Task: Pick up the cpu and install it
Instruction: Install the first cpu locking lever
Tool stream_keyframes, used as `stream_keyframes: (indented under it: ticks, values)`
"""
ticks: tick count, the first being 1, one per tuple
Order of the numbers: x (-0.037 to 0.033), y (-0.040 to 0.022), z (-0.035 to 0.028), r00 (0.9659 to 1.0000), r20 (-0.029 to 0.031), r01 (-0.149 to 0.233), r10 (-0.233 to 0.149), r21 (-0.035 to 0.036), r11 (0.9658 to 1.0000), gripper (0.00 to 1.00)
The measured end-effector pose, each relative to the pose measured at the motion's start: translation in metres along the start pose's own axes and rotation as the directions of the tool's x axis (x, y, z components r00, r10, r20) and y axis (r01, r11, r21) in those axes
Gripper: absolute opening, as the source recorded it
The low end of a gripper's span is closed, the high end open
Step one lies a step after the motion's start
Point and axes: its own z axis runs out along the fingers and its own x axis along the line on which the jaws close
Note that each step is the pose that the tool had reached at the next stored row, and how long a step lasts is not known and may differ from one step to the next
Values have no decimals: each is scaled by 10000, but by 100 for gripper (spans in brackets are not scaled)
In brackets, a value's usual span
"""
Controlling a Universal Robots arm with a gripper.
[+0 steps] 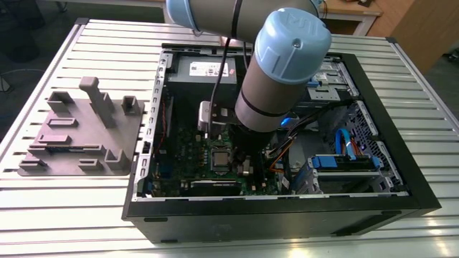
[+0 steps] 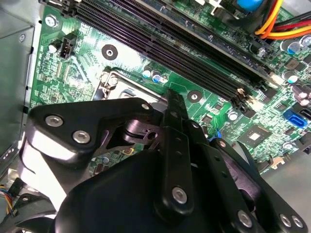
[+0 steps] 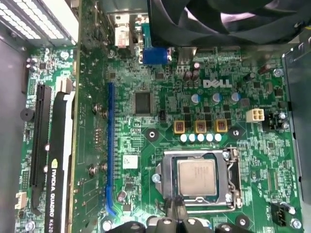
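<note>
Exterior view: high, set back, angled down on the whole open case (image 1: pixel 287 220) with the arm (image 1: pixel 280 70) inside. First wrist view: close behind the gripper (image 3: pixel 175 211), facing squarely onto the motherboard (image 3: pixel 146 68). Second wrist view: nearer, slanting past the gripper (image 2: pixel 172 99). Both wrist views share the socket (image 3: pixel 228 179) just beyond it.

The cpu (image 3: pixel 197 177) has a dull, matt grey metal top. The board (image 3: pixel 141 194) is glossy green. The gripper (image 2: pixel 173 99) is satin black. The desk (image 1: pixel 72 215) is ribbed pale metal.
</note>
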Motion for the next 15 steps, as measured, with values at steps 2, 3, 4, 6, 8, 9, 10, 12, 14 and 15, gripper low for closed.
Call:
stream_keyframes:
  ticks: [2, 3, 4, 6, 8, 9, 10, 12, 14, 15]
  values:
    - [-1, 0, 4, 10000, -14, -3, 3, 2, 10000, 10]
    - [0, 0, 5, 10000, -21, -4, 4, 1, 10000, 10]
    - [0, 0, 6, 10000, -24, -4, 4, 1, 10000, 10]
    - [-1, 0, 7, 10000, -37, -6, 6, 3, 10000, 10]
    - [-1, 0, 10, 9999, -107, -17, 17, 6, 10000, 10]
    - [-1, -1, 12, 9999, -151, -28, 28, 7, 10000, 10]
    - [0, -1, 14, 9998, -183, -38, 38, 9, 10000, 10]
    - [0, -2, 15, 9998, -212, -51, 51, 9, 10000, 10]
    - [0, -1, 17, 9997, -217, -56, 56, 9, 10000, 10]
    - [0, -2, 19, 9998, -216, -56, 57, 9, 10000, 10]
